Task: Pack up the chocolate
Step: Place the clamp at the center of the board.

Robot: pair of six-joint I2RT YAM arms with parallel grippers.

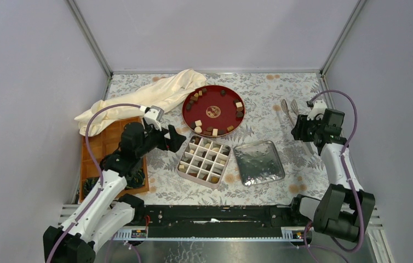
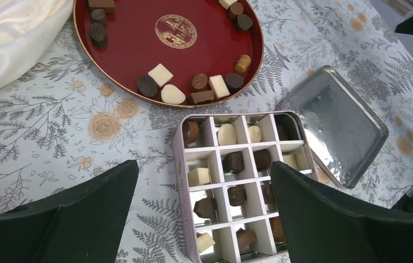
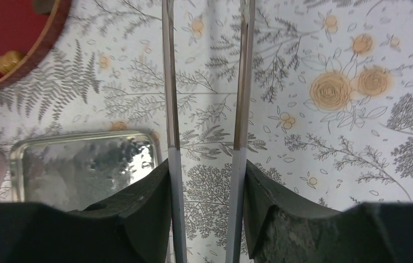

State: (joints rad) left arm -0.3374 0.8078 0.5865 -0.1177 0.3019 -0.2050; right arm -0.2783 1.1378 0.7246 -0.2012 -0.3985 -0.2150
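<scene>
Loose chocolate [image 1: 198, 123] pieces, dark, tan and cream, ring the inside of a round red plate [image 1: 226, 109], also seen in the left wrist view [image 2: 138, 38]. A pale divided box [image 1: 185, 172] in front of the plate holds several more pieces [image 2: 233, 162]. My left gripper [image 1: 176, 141] hovers open over the box's left side [image 2: 204, 164], nothing between its fingers. My right gripper [image 1: 302, 127] is far right, part open around metal tongs [image 1: 290, 109] whose two blades [image 3: 170, 82] run forward between the fingers [image 3: 205, 167], tips apart and empty.
The box's silver lid [image 1: 258, 162] lies upturned right of the box. A cream cloth [image 1: 149, 96] is bunched at the back left. An orange-brown divided tray lies under the left arm. Grey walls close in on both sides.
</scene>
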